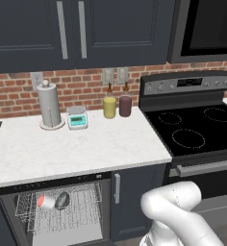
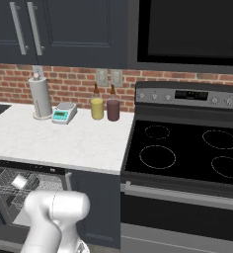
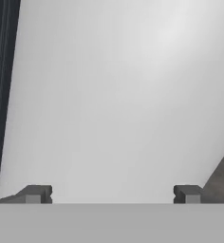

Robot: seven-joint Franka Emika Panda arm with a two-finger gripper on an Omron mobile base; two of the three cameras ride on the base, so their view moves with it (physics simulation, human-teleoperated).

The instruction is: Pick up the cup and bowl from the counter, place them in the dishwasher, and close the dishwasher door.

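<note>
A simulated kitchen with a white, faintly veined marble-like counter [image 1: 77, 149] beneath dark cabinets and a red brick backsplash. Below the counter, the built-in dishwasher [image 1: 57, 211] stands open, its dark cavity showing a silver wire rack [image 1: 69, 216]. Inside the rack lie the small light-grey cup with a red-pink interior [image 1: 45, 201], tipped on its side, and just beside it to the right the small dark-grey speckled bowl [image 1: 62, 200]. Both are already off the counter.

In the hand view, the gripper [image 3: 110, 194] has its two dark finger tips spread wide apart with nothing between them. It faces a broad flat pale-grey surface [image 3: 114, 95] at close range, probably the dishwasher door, though no handle shows there to confirm this.

With cup and bowl loaded, the remaining step appears to be closing the door. To do it well, the arm should press squarely on the panel's outer face near its free edge and push in a smooth arc along the hinge swing until the door seats flush, keeping the fingers clear of the rack.

On the counter stand a paper towel roll [image 1: 49, 110], a small teal kitchen scale [image 1: 77, 117], a yellow bottle [image 1: 109, 105] and a maroon bottle [image 1: 125, 104]. A black stovetop [image 1: 197, 129] sits to the right.
</note>
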